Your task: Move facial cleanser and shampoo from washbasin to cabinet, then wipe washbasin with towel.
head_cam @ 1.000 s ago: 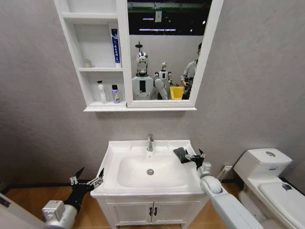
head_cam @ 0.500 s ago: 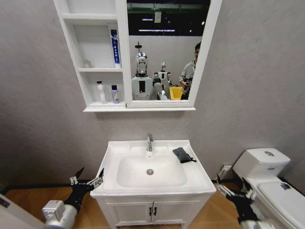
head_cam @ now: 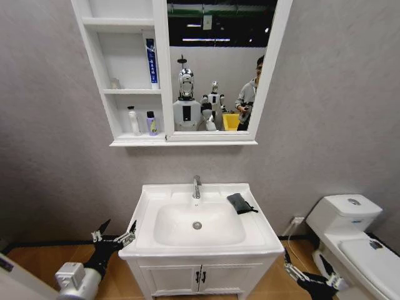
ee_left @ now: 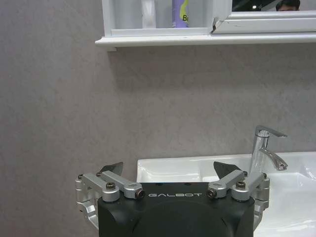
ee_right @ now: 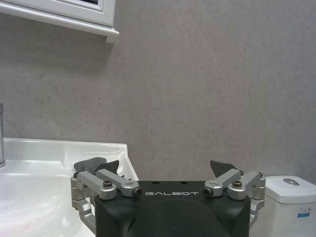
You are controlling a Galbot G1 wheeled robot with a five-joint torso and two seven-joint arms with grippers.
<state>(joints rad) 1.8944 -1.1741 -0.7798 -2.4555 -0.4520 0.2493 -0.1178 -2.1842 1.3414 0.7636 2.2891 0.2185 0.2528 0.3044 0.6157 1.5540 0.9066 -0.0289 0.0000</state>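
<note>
We see the towel [head_cam: 239, 202] on the basin [head_cam: 147, 206] rim right of the tap [head_cam: 197, 185], long axis running back-left to front-right. Bottles [head_cam: 152, 123] stand in the cabinet [head_cam: 109, 106]. Both grippers, left [head_cam: 114, 235] and right [head_cam: 310, 273], hang beside the basin, jaws apart.

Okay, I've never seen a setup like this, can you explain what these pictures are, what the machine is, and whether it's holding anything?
This is a wheeled robot with two arms. The wide picture comes from its head camera, looking at a washbasin under a wall cabinet with a mirror. The other two come from cameras on its wrists.

The left gripper waits low beside the basin's left edge, its fingers open and empty. The right gripper is low between the basin and the toilet, also open and empty.

A dark folded towel lies on the basin's right rim, by the tap. Two bottles stand on the cabinet's lowest shelf.
</note>
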